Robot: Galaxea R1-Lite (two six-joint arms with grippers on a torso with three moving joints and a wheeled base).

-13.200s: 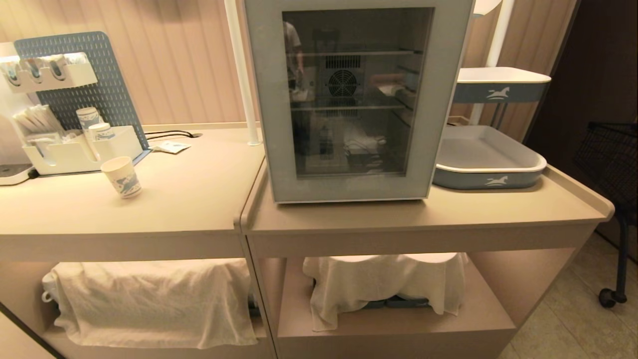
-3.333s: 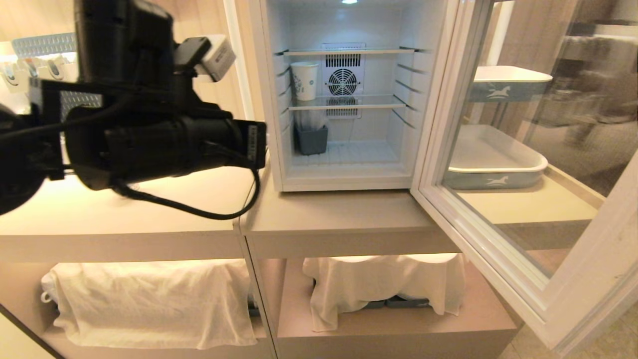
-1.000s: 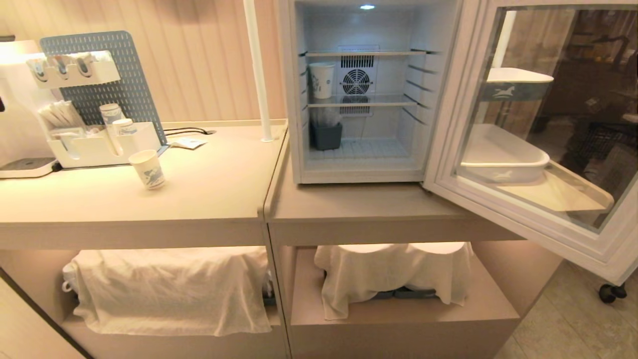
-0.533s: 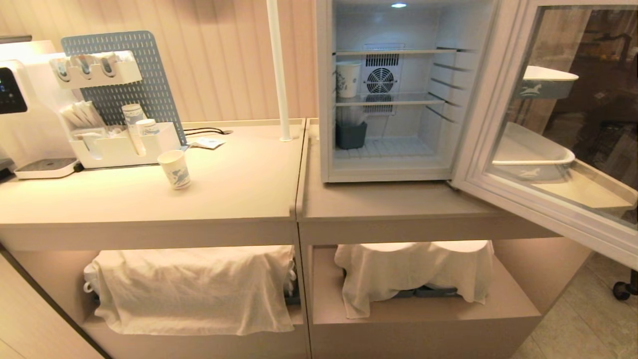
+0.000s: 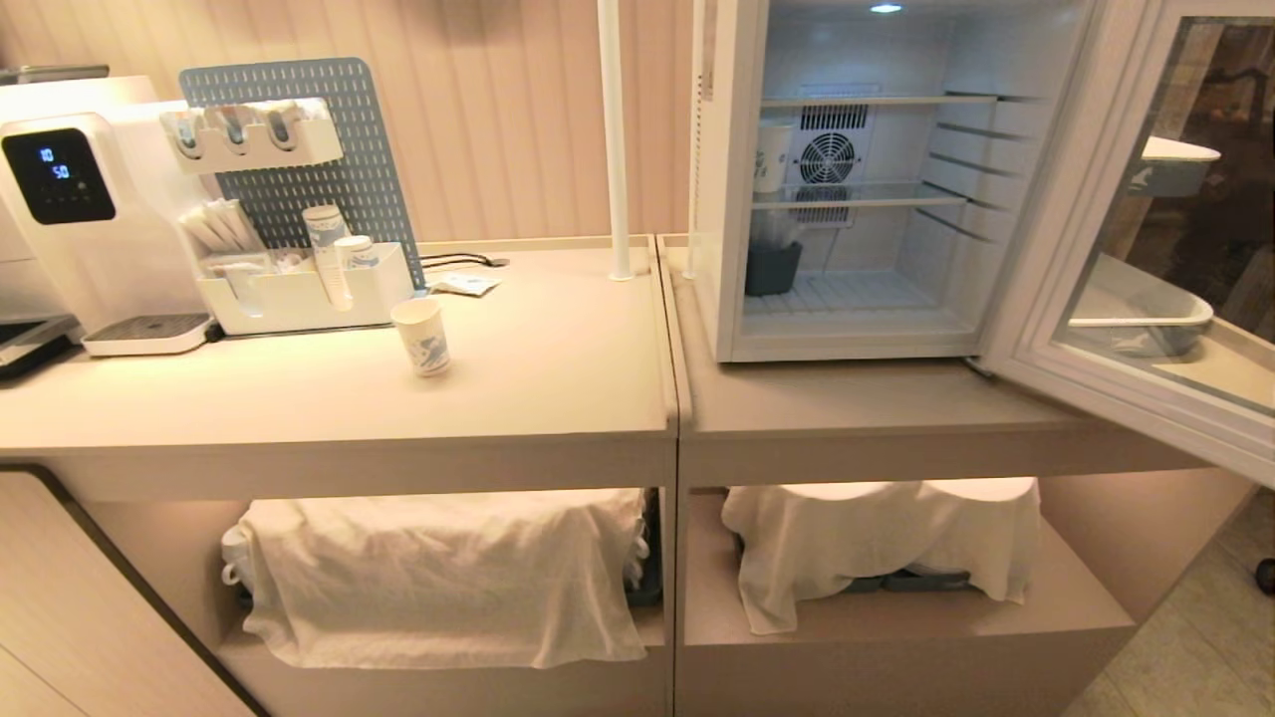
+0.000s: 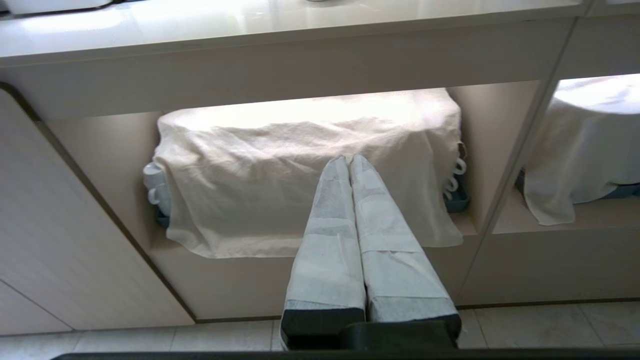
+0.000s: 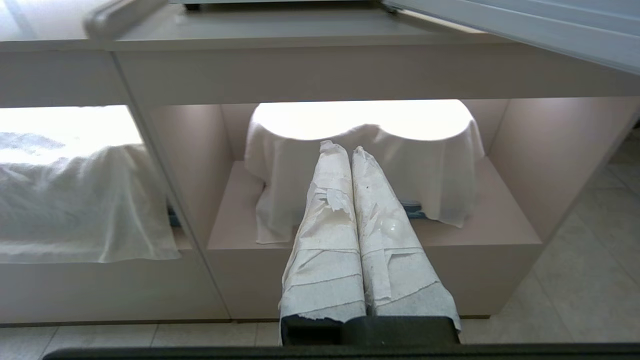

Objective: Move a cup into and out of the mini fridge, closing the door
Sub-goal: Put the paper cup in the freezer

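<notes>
A white paper cup (image 5: 422,337) with a blue print stands upright on the left counter (image 5: 558,398). The mini fridge (image 5: 847,346) sits on the right counter, lit inside, and a like cup (image 5: 772,154) stands at the left of its middle wire shelf. The door (image 5: 1146,408) hangs wide open to the right. Neither arm shows in the head view. My left gripper (image 6: 348,159) is shut and empty, low in front of the left lower shelf. My right gripper (image 7: 349,147) is shut and empty before the right lower shelf, under the door's edge (image 7: 525,25).
A drink machine (image 5: 60,179) with a black screen and an organiser (image 5: 299,294) holding cup stacks stand at the back left. A white pole (image 5: 616,139) rises beside the fridge. White cloths (image 5: 438,578) (image 5: 877,543) drape the lower shelves. A dark bin (image 5: 772,269) sits on the fridge floor.
The camera has moved left, so the whole scene slid right in the picture. The cups and door have not moved. My left arm, raised seconds ago, is out of the head view.
</notes>
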